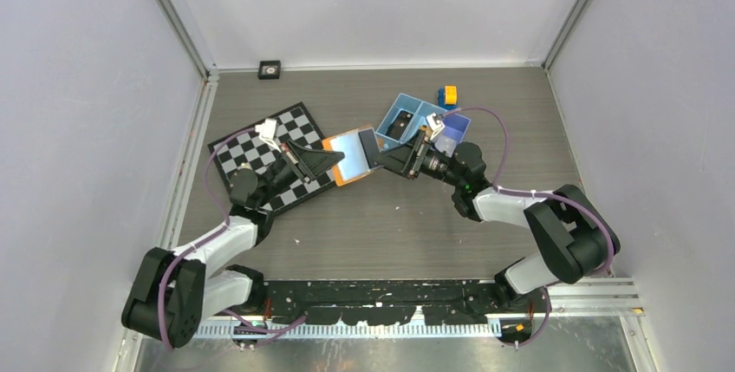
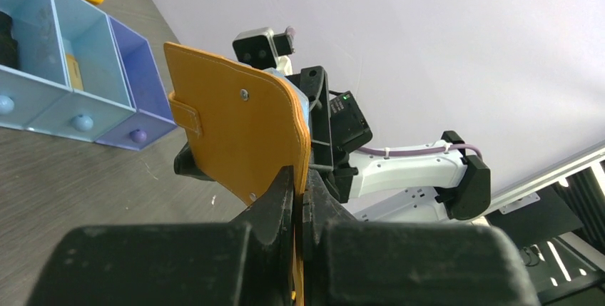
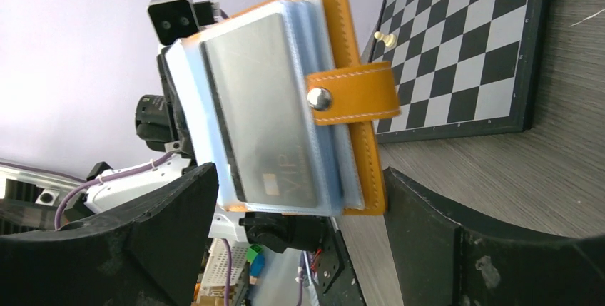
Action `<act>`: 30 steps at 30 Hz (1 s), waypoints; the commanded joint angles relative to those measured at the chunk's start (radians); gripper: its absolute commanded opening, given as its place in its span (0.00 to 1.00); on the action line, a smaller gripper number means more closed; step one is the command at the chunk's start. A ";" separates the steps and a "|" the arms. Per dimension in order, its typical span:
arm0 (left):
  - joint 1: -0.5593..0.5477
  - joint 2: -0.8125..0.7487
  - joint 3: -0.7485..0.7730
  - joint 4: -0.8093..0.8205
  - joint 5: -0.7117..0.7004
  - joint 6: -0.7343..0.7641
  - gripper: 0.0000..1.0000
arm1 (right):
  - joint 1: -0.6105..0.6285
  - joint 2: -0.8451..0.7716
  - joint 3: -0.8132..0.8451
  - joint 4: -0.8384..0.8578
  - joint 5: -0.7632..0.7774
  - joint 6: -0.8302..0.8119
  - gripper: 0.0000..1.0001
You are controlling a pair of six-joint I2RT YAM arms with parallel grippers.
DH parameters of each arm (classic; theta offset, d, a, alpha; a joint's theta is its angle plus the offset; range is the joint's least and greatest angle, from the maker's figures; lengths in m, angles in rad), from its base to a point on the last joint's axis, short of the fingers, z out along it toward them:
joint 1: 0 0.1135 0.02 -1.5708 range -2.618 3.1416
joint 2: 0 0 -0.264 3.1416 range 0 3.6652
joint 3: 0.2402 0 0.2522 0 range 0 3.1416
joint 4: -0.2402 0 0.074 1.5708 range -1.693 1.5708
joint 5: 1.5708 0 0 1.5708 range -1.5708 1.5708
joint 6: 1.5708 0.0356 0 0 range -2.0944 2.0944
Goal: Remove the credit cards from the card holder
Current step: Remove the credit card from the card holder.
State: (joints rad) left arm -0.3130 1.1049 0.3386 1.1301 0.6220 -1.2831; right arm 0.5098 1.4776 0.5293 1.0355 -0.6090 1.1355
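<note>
Card holder (image 1: 351, 157), one, in left pincer (image 2: 298, 188), right pincer (image 3: 298, 177) agape, one chessboard (image 1: 299, 125)

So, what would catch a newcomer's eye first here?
The bright orange card holder, held at mid-table by the left gripper clamped on its edge. The right gripper gapes wide before its clear sleeves. A chessboard lies on the left, a blue tray on the right.

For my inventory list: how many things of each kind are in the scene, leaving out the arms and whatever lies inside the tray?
orange card holder: 1
chessboard: 1
chess pawn: 1
blue tray: 1
yellow-and-blue block: 1
small black square by the far wall: 1
Total: 6
</note>
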 commanded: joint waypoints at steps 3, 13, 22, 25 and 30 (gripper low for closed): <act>-0.011 0.045 0.043 0.152 0.028 -0.040 0.00 | 0.007 -0.039 0.006 0.137 -0.008 0.053 0.86; -0.011 0.047 0.040 0.149 0.024 -0.030 0.00 | -0.002 -0.230 -0.039 -0.043 0.070 -0.071 0.57; -0.011 0.025 0.034 0.111 0.009 -0.007 0.00 | -0.007 -0.268 -0.043 -0.104 0.103 -0.103 0.53; -0.011 0.020 0.036 0.098 0.011 -0.002 0.00 | -0.007 -0.265 -0.039 -0.103 0.097 -0.102 0.48; -0.012 0.036 0.044 0.095 0.023 -0.006 0.00 | -0.008 -0.259 -0.029 -0.101 0.078 -0.100 0.43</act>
State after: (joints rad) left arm -0.3191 1.1496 0.3523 1.1946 0.6312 -1.3045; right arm 0.5003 1.2346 0.4824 0.8921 -0.5179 1.0496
